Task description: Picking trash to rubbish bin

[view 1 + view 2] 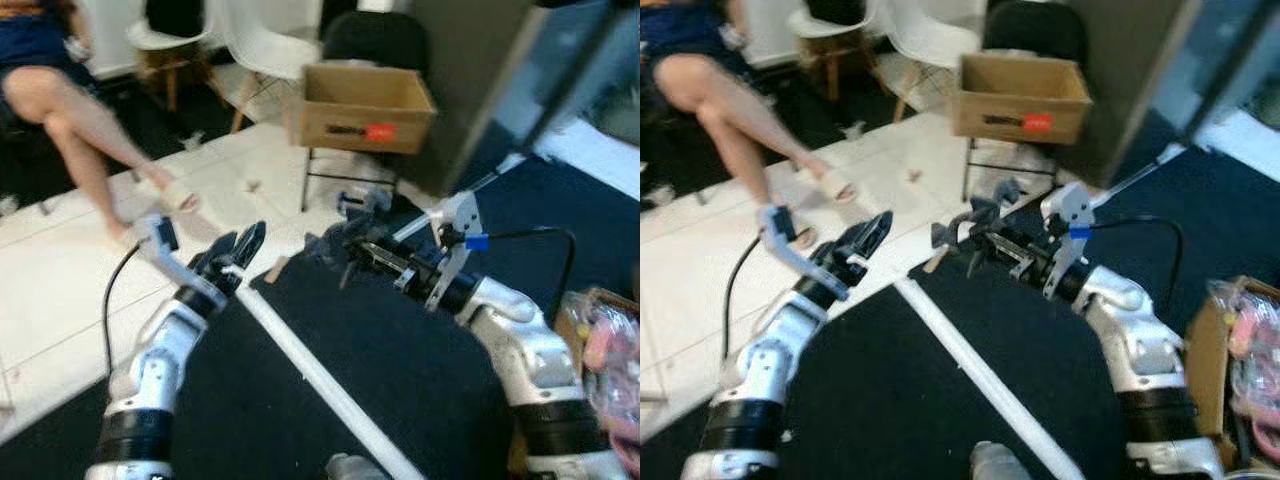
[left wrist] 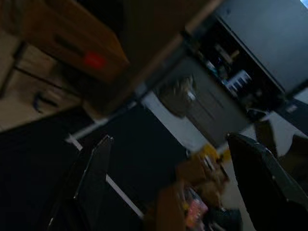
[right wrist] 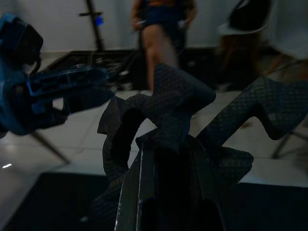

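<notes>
Right gripper (image 1: 975, 240): centre of the head view, clenched on a crumpled piece of dark textured trash (image 3: 168, 120); in the right wrist view you see it bunched up around the fingers.
Left gripper (image 1: 235, 255): left of centre, fingers spread, nothing in it. In its wrist view the two fingers stand well apart.
Trash location: held off the floor in your right gripper, over the edge where the black mat (image 1: 380, 350) meets the white tile floor (image 1: 60, 280).
Step in hand: carry phase, by my read. Trash is picked, not yet dropped.
Next move: you need to find the bin. The open cardboard box (image 1: 365, 105) with a red label at top centre, sitting on a dark chair frame, is the nearest open container, but I can't confirm it's the rubbish bin. If it is, walk forward and lift the right gripper over its rim before you release.
Other candidates: a box with pink stuff (image 1: 605, 350) at the right edge, cut off by the frame.
Person: seated at upper left, bare leg (image 1: 90, 130) stretched onto the tiles; keep clear as you turn.
Hard to make out: head views are blurred; small bits on the tiles near the chair legs could be more trash, can't tell. Left wrist view is dark and smeared.
</notes>
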Motion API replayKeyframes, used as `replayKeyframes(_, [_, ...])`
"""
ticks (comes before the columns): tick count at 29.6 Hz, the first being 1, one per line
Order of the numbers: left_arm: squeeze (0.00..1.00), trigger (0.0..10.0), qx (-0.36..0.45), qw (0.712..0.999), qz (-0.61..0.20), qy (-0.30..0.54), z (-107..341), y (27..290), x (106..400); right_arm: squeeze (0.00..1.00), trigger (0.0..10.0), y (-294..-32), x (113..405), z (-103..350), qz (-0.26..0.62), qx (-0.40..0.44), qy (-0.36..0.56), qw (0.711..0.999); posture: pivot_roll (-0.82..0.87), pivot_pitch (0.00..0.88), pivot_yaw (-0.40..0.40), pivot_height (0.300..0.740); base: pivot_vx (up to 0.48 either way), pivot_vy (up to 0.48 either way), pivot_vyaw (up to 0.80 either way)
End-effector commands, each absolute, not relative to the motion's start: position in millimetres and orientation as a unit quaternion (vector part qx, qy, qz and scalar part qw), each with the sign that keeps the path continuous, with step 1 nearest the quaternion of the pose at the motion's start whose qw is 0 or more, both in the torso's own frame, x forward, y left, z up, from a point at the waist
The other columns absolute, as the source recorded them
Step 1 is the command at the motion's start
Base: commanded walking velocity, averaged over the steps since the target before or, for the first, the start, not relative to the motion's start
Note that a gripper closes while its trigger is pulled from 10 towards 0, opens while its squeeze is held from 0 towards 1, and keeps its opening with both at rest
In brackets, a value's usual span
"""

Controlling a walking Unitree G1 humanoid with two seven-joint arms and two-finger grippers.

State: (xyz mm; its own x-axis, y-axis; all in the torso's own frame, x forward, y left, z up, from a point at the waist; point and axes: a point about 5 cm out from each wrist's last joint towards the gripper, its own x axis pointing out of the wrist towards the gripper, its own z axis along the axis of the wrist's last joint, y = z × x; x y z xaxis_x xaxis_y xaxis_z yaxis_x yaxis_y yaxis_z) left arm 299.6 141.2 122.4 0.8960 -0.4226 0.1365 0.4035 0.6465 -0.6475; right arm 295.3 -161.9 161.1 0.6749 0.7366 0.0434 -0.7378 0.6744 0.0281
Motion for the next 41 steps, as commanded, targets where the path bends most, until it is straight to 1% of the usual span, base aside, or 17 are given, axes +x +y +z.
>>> replayKeyframes(1, [0.0, 10.0, -0.354, 0.916, -0.176, 0.065, 112, 143, 295, 0.0, 10.0, -160, 294, 161, 0.406, 0.024, -0.014, 0.914, -0.05, 0.0, -0.021, 0.74, 0.0, 0.0, -0.79])
replayKeyframes(3, [0.0, 10.0, -0.352, 0.92, -0.156, 0.072, 111, 146, 295, 0.0, 10.0, -160, 294, 161, 0.406, 0.023, -0.014, 0.913, -0.04, 0.0, -0.022, 0.74, 0.0, 0.0, -0.79])
replayKeyframes(6, [0.0, 10.0, -0.379, 0.911, -0.145, 0.071, 117, 146, 296, 0.0, 10.0, -160, 295, 162, 0.406, 0.019, -0.014, 0.914, -0.04, 0.0, -0.022, 0.74, 0.0, 0.0, -0.79])
replayKeyframes(10, [0.0, 10.0, -0.365, 0.911, -0.181, 0.073, 133, 138, 299, 0.0, 10.0, -162, 297, 164, 0.403, 0.013, -0.015, 0.915, -0.05, 0.0, -0.021, 0.74, 0.0, 0.0, -0.79])
replayKeyframes(11, [0.0, 10.0, -0.286, 0.93, -0.221, 0.068, 141, 135, 298, 0.0, 10.0, -164, 298, 167, 0.399, 0.013, -0.02, 0.917, -0.05, 0.0, -0.017, 0.74, 0.0, 0.0, -0.79])
replayKeyframes(12, [0.0, 10.0, -0.286, 0.93, -0.221, 0.068, 141, 135, 298, 0.0, 10.0, -164, 298, 167, 0.399, 0.013, -0.02, 0.917, -0.05, 0.0, -0.017, 0.74, 0.0, 0.0, -0.79])
replayKeyframes(14, [0.0, 10.0, -0.207, 0.941, -0.263, 0.053, 149, 131, 294, 0.0, 10.0, -165, 299, 169, 0.397, 0.016, -0.024, 0.917, -0.05, 0.0, -0.015, 0.74, 0.0, 0.0, -0.79])
replayKeyframes(15, [0.0, 10.0, -0.207, 0.941, -0.263, 0.053, 149, 131, 294, 0.0, 10.0, -165, 299, 169, 0.397, 0.016, -0.024, 0.917, -0.05, 0.0, -0.015, 0.74, 0.0, 0.0, -0.79])
replayKeyframes(17, [0.0, 10.0, -0.156, 0.942, -0.294, 0.04, 155, 130, 290, 0.0, 10.0, -166, 299, 170, 0.398, 0.017, -0.026, 0.917, -0.05, 0.0, -0.015, 0.74, 0.0, 0.0, -0.79])
replayKeyframes(22, [0.0, 10.0, -0.158, 0.919, -0.36, 0.025, 166, 128, 279, 0.0, 10.0, -164, 298, 173, 0.403, 0.014, -0.032, 0.915, -0.05, 0.0, -0.014, 0.74, 0.0, 0.0, 0.0])
replayKeyframes(25, [0.0, 10.0, -0.173, 0.851, -0.495, 0.035, 174, 120, 247, 0.0, 10.0, -163, 298, 174, 0.409, 0.01, -0.033, 0.912, -0.05, 0.0, -0.016, 0.74, 0.0, 0.0, 0.0])
replayKeyframes(26, [0.0, 10.0, -0.173, 0.851, -0.495, 0.035, 174, 120, 247, 0.0, 10.0, -163, 298, 174, 0.409, 0.01, -0.033, 0.912, -0.05, 0.0, -0.016, 0.74, 0.0, 0.0, 0.0])
replayKeyframes(27, [0.0, 10.0, -0.167, 0.832, -0.528, 0.04, 175, 118, 239, 0.0, 10.0, -163, 298, 174, 0.41, 0.009, -0.034, 0.912, -0.05, 0.0, -0.016, 0.74, 0.0, 0.0, 0.0])
replayKeyframes(28, [0.0, 10.0, -0.167, 0.832, -0.528, 0.04, 175, 118, 239, 0.0, 10.0, -163, 298, 174, 0.41, 0.009, -0.034, 0.912, -0.05, 0.0, -0.016, 0.74, 0.0, 0.0, 0.0])
replayKeyframes(29, [0.0, 10.0, -0.154, 0.814, -0.558, 0.053, 172, 120, 230, 0.0, 10.0, -163, 298, 175, 0.412, 0.008, -0.034, 0.911, -0.05, 0.0, -0.017, 0.74, 0.0, 0.0, 0.0])
replayKeyframes(35, [0.0, 10.0, -0.161, 0.798, -0.576, 0.075, 173, 127, 227, 0.0, 10.0, -162, 296, 173, 0.419, 0.003, -0.03, 0.907, -0.06, 0.0, -0.015, 0.74, 0.0, 0.0, 0.0])
replayKeyframes(41, [0.0, 10.0, -0.141, 0.802, -0.574, 0.089, 176, 131, 223, 0.0, 10.0, -162, 296, 171, 0.423, 0.001, -0.025, 0.906, -0.05, 0.0, -0.016, 0.74, 0.0, 0.0, 0.0])
